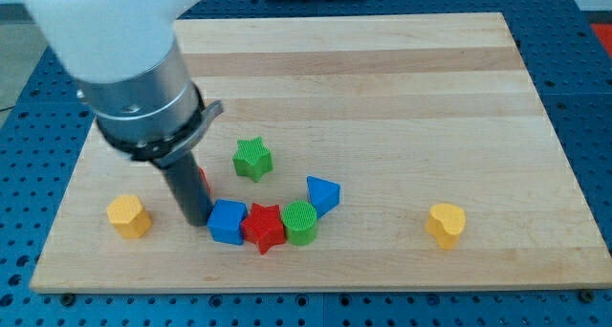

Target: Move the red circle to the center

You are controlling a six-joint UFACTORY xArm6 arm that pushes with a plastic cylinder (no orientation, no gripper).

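Observation:
The red circle (204,182) shows only as a thin red sliver behind my dark rod; most of it is hidden. My tip (197,220) rests on the board just left of the blue square block (228,221), with the red circle touching or right behind the rod on its right side. A red star (264,228), a green circle (300,222) and a blue triangular block (322,194) form a curved row to the right of the blue square. A green star (252,159) lies above them.
A yellow block (128,215) lies near the view's left edge of the wooden board (382,78). A yellow heart-shaped block (446,223) lies at the lower right. The arm's large grey and white body covers the upper left.

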